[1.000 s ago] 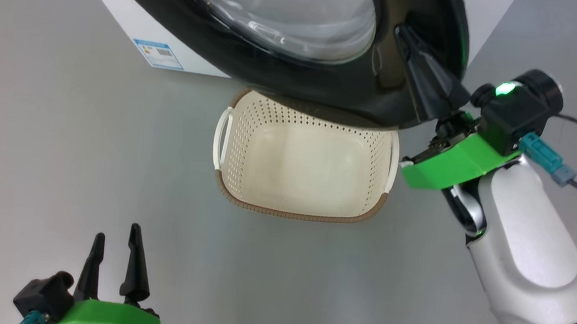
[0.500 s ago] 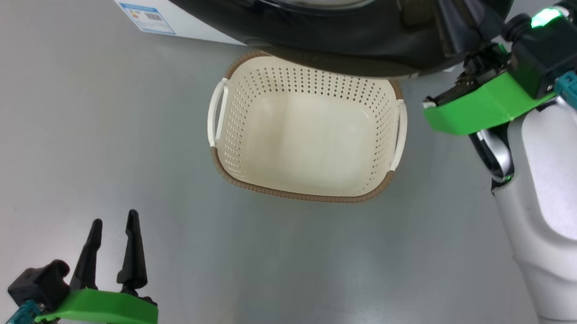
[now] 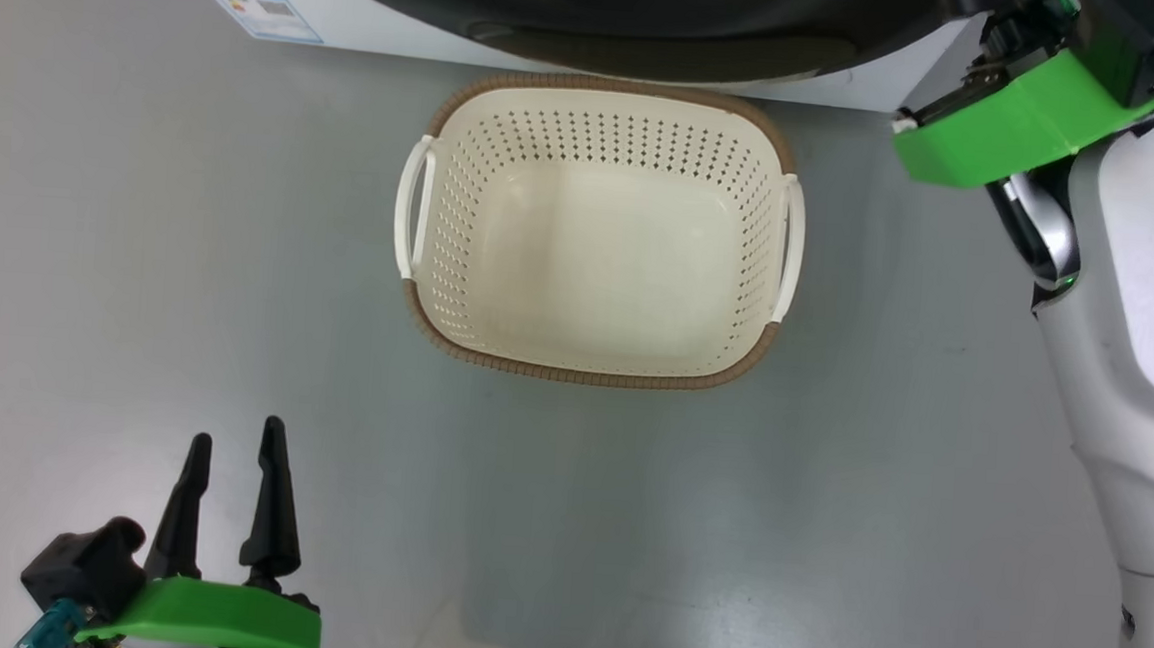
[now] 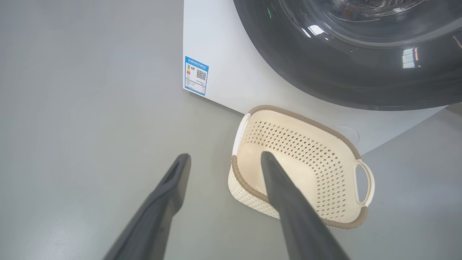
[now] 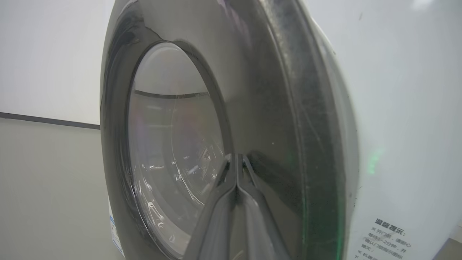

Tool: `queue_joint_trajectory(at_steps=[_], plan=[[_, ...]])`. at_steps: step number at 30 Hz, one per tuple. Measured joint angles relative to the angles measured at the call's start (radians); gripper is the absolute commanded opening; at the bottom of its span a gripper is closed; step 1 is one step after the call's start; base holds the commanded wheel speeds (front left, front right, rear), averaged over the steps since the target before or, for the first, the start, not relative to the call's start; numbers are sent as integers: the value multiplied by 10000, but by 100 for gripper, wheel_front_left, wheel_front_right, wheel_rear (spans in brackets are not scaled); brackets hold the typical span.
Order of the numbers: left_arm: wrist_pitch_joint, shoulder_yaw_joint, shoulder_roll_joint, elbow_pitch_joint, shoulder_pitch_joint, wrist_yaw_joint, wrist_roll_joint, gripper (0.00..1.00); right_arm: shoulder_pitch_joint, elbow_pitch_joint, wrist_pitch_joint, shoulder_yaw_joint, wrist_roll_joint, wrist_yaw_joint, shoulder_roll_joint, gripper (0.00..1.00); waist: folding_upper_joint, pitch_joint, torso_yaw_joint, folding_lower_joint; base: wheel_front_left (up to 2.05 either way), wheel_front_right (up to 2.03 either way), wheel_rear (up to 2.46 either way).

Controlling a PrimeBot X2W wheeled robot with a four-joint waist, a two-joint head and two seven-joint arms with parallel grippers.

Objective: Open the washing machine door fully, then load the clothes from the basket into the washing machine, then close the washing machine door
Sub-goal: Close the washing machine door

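Cream plastic first, head view: the basket [image 3: 584, 375] sits on the grey floor [image 3: 141, 237] right in front of the washing machine [image 3: 374, 36], its far rim nearly under the washing machine door [image 3: 606, 5]. Its bottom is bare, so I'd guess the loading part is done. My left gripper [image 3: 237, 430] hangs low at the left, fingers spread wide with nothing between them and well apart from the basket, out of the way because this step doesn't need it, I reckon. My right arm's green wrist mount [image 3: 1010, 120] is up by the door's right edge. Left wrist view: same wide-apart fingers looking across the floor at the basket, which is just beside the machine's white front, with the blue label sticker [image 4: 196, 76] at the corner. Right wrist view: my right gripper [image 5: 236, 156] is pinched tight on nothing, tips right at the black ring [image 5: 263, 108] beside the glass bowl [image 5: 169, 144], touching it as far as I can tell. Closed fingers make a stiff poker for pushing, which is probably why I've got them like that. I can't tell if the door's latch has caught, and the glass is too blurry to see what's behind it. If it isn't latched, it wants one firm push, and those tips could skid on the glossy ring.
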State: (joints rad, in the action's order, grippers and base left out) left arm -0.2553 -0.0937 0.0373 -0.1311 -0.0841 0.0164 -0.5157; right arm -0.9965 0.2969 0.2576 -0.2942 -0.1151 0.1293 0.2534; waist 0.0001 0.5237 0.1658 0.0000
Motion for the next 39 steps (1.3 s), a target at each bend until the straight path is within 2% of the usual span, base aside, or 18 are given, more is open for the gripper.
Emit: queue_joint_trajectory(at_steps=[13,19,25,30,33,34,35,36,37,38,39], plan=[[0,-176,-2,10,0,71,0,100,-1232,938,0,157,441,2,276,0,0,171,297,0,0,0,0],[0,-249,-2,8,0,73,-4,100,-2038,1682,12,384,738,12,568,0,0,236,415,1,0,0,0],[0,-380,-4,-29,-19,71,-29,100,-2343,2510,169,548,1248,132,575,0,0,203,595,0,0,0,0],[0,-345,-6,-36,-32,44,-113,100,-2333,2619,155,602,1221,184,562,0,0,102,597,0,0,0,0],[0,-299,-6,-35,-32,44,-171,100,-2259,2217,111,633,1087,151,594,0,0,-49,527,0,0,0,0],[0,-291,-6,-35,-33,44,-184,100,-2176,2023,111,704,993,84,616,12,0,-112,499,0,0,0,0],[0,-268,-6,-35,-33,48,-190,100,-2040,1837,107,792,815,82,642,31,0,-184,467,0,0,0,0],[0,-234,-6,-36,-33,50,-257,100,-1835,1662,90,800,656,82,686,43,0,-261,431,0,0,0,0],[0,-192,-6,-38,-33,50,-288,100,-1566,1507,82,752,581,81,717,60,0,-343,389,0,0,0,0],[0,-151,-6,-50,-33,50,-288,100,-1224,1344,81,709,541,81,709,91,0,-434,342,0,0,0,0],[0,-107,-6,-63,-33,50,-288,100,-870,1193,81,658,493,81,685,100,-1,-529,290,0,0,0,0]])
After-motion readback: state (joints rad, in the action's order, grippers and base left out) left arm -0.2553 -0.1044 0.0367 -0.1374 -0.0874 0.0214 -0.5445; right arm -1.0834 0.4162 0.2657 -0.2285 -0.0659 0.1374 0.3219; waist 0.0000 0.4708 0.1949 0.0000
